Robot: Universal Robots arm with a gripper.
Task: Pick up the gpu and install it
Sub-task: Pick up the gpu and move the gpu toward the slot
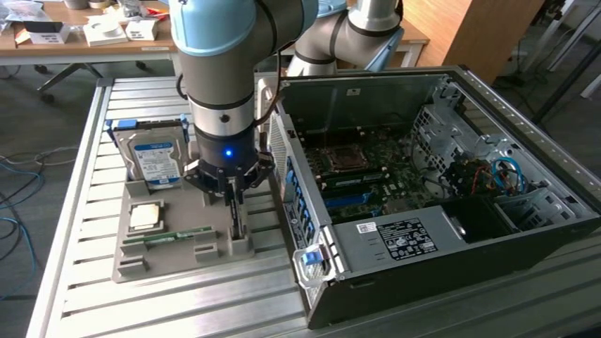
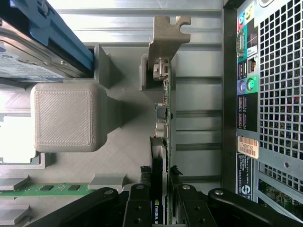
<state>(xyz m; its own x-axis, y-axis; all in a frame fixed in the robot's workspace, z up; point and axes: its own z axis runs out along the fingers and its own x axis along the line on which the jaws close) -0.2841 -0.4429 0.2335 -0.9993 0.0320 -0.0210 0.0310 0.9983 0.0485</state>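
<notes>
Insp. note: gripper jaws clamped on the gpu, one finger on each face of the card. Card stands on edge in its slot in the grey holder, just beside the pc case, at the case's 9 o'clock in ext. view. Hard drive at the card's 11 o'clock.

Risks, judged:
- Thin board, narrow grip: may pivot or slip if pulled off-vertical.
- End bracket may snag the slot wall.
- Case rear panel close by: collision poss. on swing-over.

Cluttered wooden desk, seemingly grey floor
</notes>
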